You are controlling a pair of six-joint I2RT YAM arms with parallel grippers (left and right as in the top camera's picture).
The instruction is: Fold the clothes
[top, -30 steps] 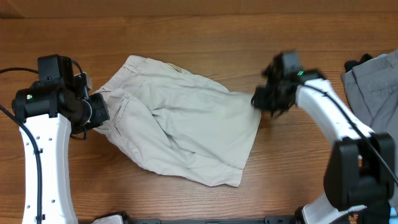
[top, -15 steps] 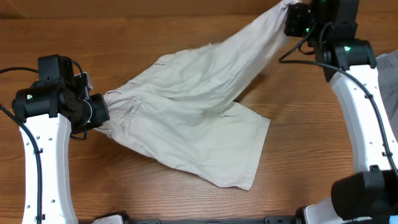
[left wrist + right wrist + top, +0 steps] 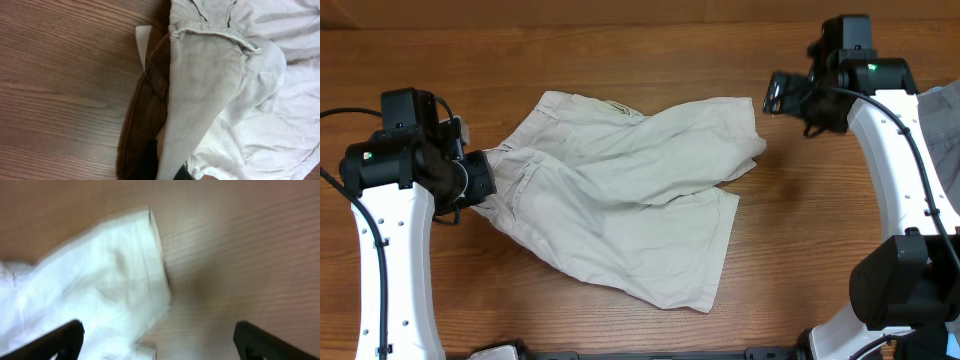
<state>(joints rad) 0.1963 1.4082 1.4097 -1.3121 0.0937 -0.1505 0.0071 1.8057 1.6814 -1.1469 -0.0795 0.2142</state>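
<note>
The clothes, a pair of beige shorts (image 3: pixel 620 210), lie spread and rumpled across the middle of the table, one leg folded over toward the upper right. My left gripper (image 3: pixel 483 182) is shut on the shorts' left edge; in the left wrist view the ribbed beige fabric (image 3: pixel 200 90) runs down into the jaws (image 3: pixel 170 172). My right gripper (image 3: pixel 776 97) hangs open just right of the shorts' upper right corner, holding nothing. In the right wrist view the leg's hem (image 3: pixel 110 280) lies below and left of the wide-spread gripper (image 3: pixel 160 342).
A grey garment (image 3: pixel 942 135) lies at the table's right edge, behind the right arm. A bit of the left arm's white casing (image 3: pixel 495 351) shows at the near edge, bottom left. Bare wood surrounds the shorts.
My right gripper carried one leg up and to the far right, then opened and let it go. The leg has dropped onto the table. The left gripper has stayed put.
</note>
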